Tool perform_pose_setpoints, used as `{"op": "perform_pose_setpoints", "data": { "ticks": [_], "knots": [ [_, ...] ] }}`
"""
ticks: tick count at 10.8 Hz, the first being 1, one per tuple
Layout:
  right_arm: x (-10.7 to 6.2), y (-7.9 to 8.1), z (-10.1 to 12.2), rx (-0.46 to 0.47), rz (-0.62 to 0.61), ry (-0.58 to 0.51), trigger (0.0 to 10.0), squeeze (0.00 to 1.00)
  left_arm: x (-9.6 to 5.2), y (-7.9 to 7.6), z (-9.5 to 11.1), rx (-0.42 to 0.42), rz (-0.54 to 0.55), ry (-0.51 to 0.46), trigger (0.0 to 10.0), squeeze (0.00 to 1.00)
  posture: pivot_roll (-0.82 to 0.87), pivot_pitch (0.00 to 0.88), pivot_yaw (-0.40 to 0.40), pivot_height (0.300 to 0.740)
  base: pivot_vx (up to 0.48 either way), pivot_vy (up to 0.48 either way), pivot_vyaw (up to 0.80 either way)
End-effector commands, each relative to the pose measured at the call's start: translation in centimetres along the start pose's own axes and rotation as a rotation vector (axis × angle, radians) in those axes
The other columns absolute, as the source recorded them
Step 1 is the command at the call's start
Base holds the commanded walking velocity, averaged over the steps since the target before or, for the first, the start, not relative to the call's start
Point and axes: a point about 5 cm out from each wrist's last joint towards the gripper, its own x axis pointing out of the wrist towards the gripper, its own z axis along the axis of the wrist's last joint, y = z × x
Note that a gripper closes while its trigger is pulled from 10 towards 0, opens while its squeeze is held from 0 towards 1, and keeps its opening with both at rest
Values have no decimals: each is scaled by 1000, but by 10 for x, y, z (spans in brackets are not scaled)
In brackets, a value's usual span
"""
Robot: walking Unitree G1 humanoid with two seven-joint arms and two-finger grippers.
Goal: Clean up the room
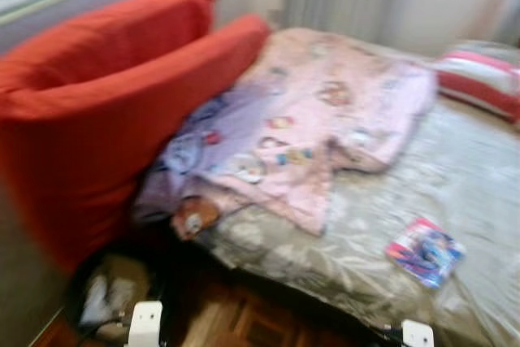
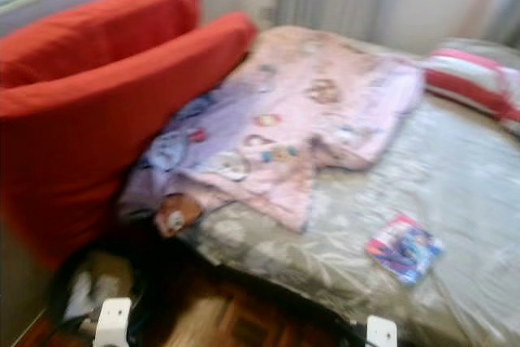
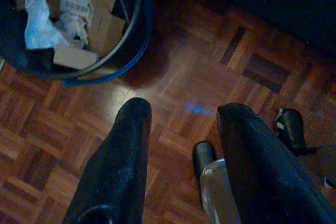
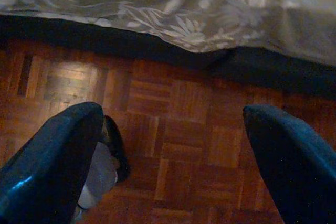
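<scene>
Surveying bed (image 1: 479, 176), both grippers (image 3: 181, 129) (image 4: 173, 129) agape, empty, high over parquet; next likely: booklet (image 1: 424, 251) at 4 o'clock.

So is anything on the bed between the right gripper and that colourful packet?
Nothing visible. The colourful packet lies alone on the grey bedspread; the pink blanket is heaped further left. The right gripper hangs open over the parquet floor.

Before us the bed (image 1: 455, 160) has open sheet at its near right, broken only by a small booklet (image 1: 424, 251). A crumpled pink blanket (image 1: 317, 119) heaps the middle. Red cushions (image 1: 97, 95) wall the left. Below, bare parquet floor (image 3: 210, 66); a bin (image 3: 137, 24) crowds the left corner.
</scene>
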Motion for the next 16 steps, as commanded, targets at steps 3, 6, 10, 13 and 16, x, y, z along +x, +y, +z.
{"op": "perform_pose_setpoints", "data": {
  "ticks": [3,6,10,13,16],
  "knots": [
    [1,10,1,-50,38,0,10000,0,1,3,5,54,-11,5,10000,0,48,74,12,740,0,0,-763],
    [2,26,3,-83,93,-12,10000,0,3,15,20,65,21,-47,10000,0,127,80,-42,740,0,0,-506],
    [2,34,4,-114,129,-16,10000,0,-1,19,3,80,33,-10,10000,0,147,68,8,740,0,0,0],
    [2,27,3,-9,71,-27,10000,0,0,12,5,90,13,-7,10000,0,83,29,39,740,0,0,0],
    [5,23,17,-18,54,-48,10000,0,6,-1,27,101,-17,-48,10000,0,64,22,13,740,0,0,0]
  ]
}}
